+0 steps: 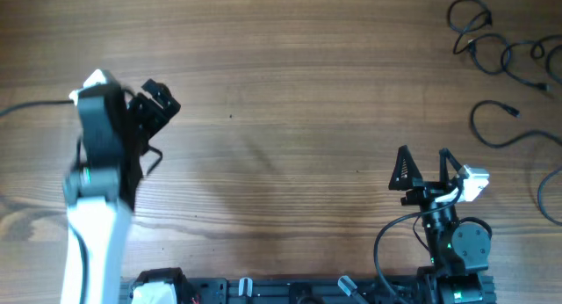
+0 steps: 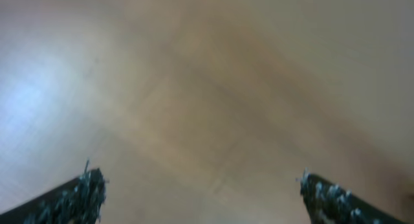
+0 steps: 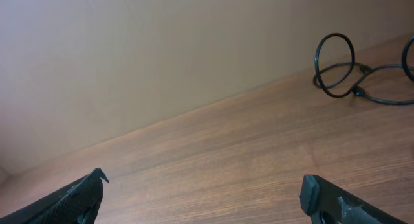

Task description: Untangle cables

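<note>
the cables [image 3: 354, 90] are lying loose at one o'clock from the right gripper [image 1: 423, 156], well apart; it and the left gripper [image 1: 158, 104] are both gaping wide, holding nothing.

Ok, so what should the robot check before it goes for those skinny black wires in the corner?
1. Right gripper open: ok, jaws stand wide.
2. Left gripper open: ok.
3. Both empty: ok, neither holds anything.
4. Thin black cables found: ok, loose loops at the far right corner of the brown wooden table, much nearer the right gripper.
5. Way there free: ok, only bare wood between the right gripper and the cables.
6. Where the cables cross or knot: cannot tell, they are too thin to make out from above.
</note>
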Available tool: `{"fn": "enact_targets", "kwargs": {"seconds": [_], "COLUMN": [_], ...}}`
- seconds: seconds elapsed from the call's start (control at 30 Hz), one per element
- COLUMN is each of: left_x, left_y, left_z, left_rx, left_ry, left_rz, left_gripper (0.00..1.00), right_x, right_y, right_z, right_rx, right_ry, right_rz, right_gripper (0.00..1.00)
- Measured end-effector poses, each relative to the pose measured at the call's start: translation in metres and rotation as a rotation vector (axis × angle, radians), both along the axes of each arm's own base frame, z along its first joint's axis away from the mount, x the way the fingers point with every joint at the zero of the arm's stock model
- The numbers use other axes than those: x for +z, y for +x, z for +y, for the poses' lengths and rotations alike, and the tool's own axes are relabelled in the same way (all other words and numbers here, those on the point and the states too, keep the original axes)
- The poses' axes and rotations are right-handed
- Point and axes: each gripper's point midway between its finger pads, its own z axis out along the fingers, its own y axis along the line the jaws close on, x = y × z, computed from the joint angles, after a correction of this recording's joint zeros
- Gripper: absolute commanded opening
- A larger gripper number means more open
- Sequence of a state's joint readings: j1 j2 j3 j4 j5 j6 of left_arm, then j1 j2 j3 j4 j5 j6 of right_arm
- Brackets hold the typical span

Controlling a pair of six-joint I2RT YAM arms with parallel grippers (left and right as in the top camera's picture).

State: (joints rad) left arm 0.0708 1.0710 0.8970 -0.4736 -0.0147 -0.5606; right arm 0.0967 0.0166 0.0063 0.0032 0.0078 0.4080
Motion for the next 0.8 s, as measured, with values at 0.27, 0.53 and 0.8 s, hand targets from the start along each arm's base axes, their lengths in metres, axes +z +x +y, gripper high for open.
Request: {"fn": "enact_targets", "kwargs": {"seconds": [0.27, 0.53, 0.8], "left_x": [-0.021, -0.027, -0.056], "left_y": [-0.055, -0.088, -0.094], "left_z": [-0.043, -0.042, -0.039], "left_rx": [-0.294, -0.258, -0.253], "left_ry": [0.225, 0.281, 0.283], "left_rz": [-0.498, -0.659, -0.563], "left_gripper": [1.00, 1.00, 1.00], "right_x": [0.000, -0.001, -0.001], "right_y": [0.000, 0.000, 0.000], "right_z": [0.000, 0.000, 0.000], "right_rx": [0.001, 0.001, 0.001], "right_ry": [0.007, 0.007, 0.007], "right_rz": [0.002, 0.004, 0.004], "right_gripper": [1.00, 1.00, 1.00]}}
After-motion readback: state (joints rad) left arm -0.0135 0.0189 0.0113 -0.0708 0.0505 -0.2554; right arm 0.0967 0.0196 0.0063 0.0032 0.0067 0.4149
